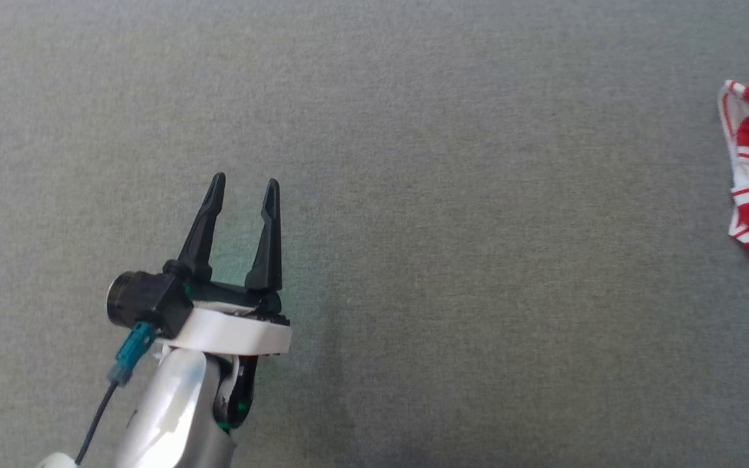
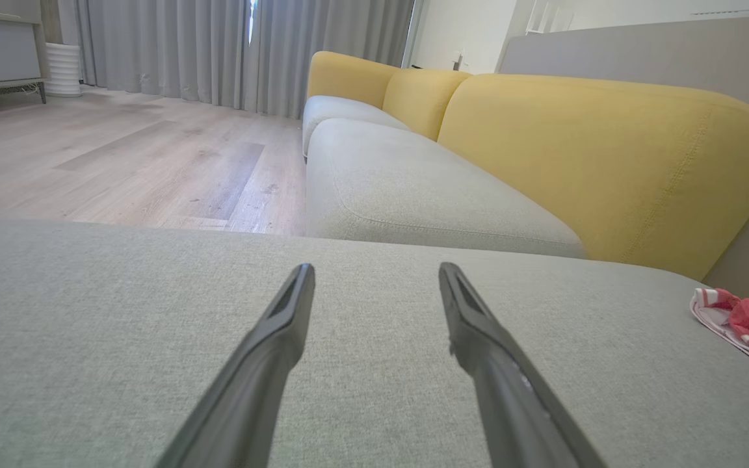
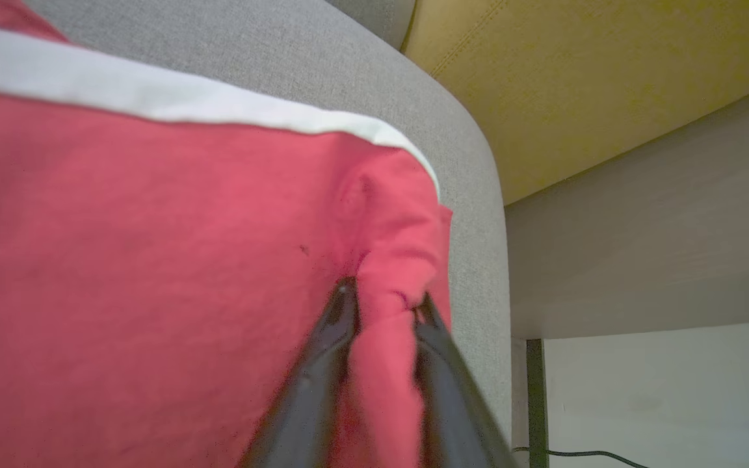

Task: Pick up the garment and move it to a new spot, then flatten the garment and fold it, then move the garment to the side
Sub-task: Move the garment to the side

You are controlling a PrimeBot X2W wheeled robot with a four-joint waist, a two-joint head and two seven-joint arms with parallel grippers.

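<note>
Right jaws pinch garment (image 3: 153, 260) (left jaws spread).

The garment (image 3: 153, 260) is soft red knit cloth, matt, with a smooth white band along one edge. The seat cushion (image 1: 413, 195) is grey woven fabric, matt, with a fine, slightly rough grain. The left tool (image 1: 246, 181) has dark matt plastic fingers above a glossy white and silvery shell. The right tool (image 3: 385, 292) shows the same dark matt fingers. The backrest (image 2: 608, 162) is yellow cloth with stitched seams. The floor (image 2: 121, 162) is pale wood plank with a dull sheen.
</note>
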